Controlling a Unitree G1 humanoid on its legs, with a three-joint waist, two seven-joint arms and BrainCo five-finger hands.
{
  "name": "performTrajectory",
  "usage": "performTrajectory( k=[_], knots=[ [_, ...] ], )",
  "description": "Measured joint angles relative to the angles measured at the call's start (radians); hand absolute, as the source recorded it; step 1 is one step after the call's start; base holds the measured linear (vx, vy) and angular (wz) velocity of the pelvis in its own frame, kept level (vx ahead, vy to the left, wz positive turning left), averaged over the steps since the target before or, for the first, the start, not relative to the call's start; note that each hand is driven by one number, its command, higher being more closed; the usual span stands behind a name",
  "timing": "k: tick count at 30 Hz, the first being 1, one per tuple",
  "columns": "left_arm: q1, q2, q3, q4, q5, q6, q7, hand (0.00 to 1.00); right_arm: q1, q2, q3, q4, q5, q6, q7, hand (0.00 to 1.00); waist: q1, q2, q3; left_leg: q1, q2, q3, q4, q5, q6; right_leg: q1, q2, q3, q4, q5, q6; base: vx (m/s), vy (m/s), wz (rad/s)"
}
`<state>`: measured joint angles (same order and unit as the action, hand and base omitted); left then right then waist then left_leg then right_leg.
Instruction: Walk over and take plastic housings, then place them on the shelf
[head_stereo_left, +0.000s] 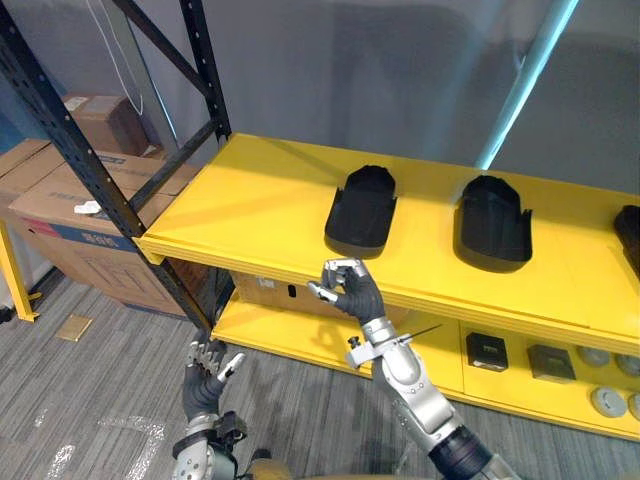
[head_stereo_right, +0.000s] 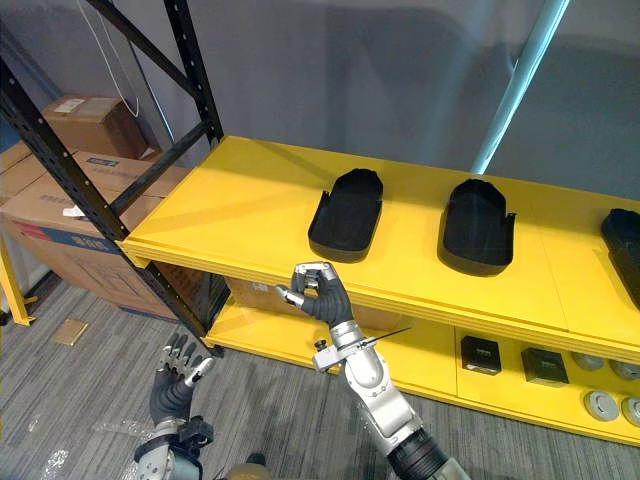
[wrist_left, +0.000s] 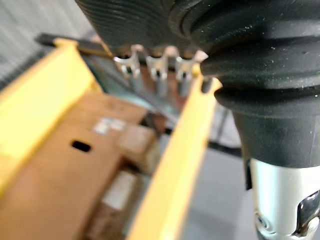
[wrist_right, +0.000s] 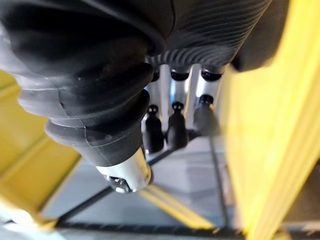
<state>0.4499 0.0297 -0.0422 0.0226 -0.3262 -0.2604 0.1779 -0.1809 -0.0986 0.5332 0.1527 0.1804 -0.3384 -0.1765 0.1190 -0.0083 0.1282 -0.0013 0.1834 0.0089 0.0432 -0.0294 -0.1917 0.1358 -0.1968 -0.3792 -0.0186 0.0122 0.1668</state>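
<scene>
On upper shelf (head_stereo_left: 250, 195): three black plastic housings are laid in a row, well apart, open side up as far as can be told.
Housings: left housing (head_stereo_left: 362, 210) approx. mid-shelf; middle housing (head_stereo_left: 492, 222) to its right; third housing (head_stereo_left: 630, 235) cut off at the right edge. Left part of the board is bare.
R hand (head_stereo_left: 350, 290): raised just in front of the shelf's near edge, below the left housing and not touching it. Fingers are curled in, thumb tip met by a fingertip; nothing is held.
L hand (head_stereo_left: 207, 375): kept low at near left; fingers spread & relaxed, empty.
Lower shelf (head_stereo_left: 300, 335): small dark and grey parts (head_stereo_left: 487, 350) are stored at the right.
Surroundings: cardboard boxes (head_stereo_left: 80, 200) are stacked at far left, behind the black rack upright (head_stereo_left: 90, 170).
Progress: judged well along. Housings are already set down and none is carried.
Left to do: prob. another walk & pick-up if more housings are wanted; no supply is seen here.
</scene>
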Motion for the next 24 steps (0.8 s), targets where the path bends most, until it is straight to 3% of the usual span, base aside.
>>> performTrajectory(
  k=[7, 12, 15, 24],
  knots=[
    [-0.078, 0.011, -0.003, 0.374, 0.073, 0.043, 0.016, 0.0, -0.187, 0.04, -0.03, 0.198, 0.065, -0.002, -0.018, 1.0, 0.023, -0.004, 0.073, -0.023, 0.002, -0.007, 0.007, 0.011, 0.0, -0.014, 0.002, -0.003, 0.009, 0.009, 0.007, 0.0, 0.001, 0.04],
    [-0.112, 0.039, 0.001, 0.474, 0.103, 0.046, 0.008, 0.0, -0.332, 0.068, -0.124, 0.283, 0.06, -0.009, -0.057, 1.0, 0.058, 0.028, 0.161, -0.072, 0.002, -0.025, 0.064, 0.007, 0.005, -0.032, 0.002, -0.014, 0.029, 0.009, 0.006, -0.01, 0.011, 0.1],
    [-0.126, 0.044, 0.025, 0.517, 0.108, 0.044, -0.01, 0.0, -0.388, 0.077, -0.165, 0.301, 0.057, -0.009, -0.081, 1.0, 0.064, 0.045, 0.212, -0.073, 0.002, -0.028, 0.074, 0.004, 0.01, -0.032, -0.001, -0.018, 0.045, 0.005, 0.003, -0.05, 0.018, 0.05],
    [-0.146, 0.043, 0.062, 0.667, 0.099, 0.05, -0.073, 0.0, -0.439, 0.088, -0.228, 0.303, 0.04, 0.022, -0.148, 1.0, 0.063, 0.061, 0.248, -0.098, 0.0, -0.029, 0.102, -0.002, 0.019, -0.066, -0.016, -0.018, 0.101, -0.015, 0.001, -0.03, 0.009, 0.0]
  ],
)
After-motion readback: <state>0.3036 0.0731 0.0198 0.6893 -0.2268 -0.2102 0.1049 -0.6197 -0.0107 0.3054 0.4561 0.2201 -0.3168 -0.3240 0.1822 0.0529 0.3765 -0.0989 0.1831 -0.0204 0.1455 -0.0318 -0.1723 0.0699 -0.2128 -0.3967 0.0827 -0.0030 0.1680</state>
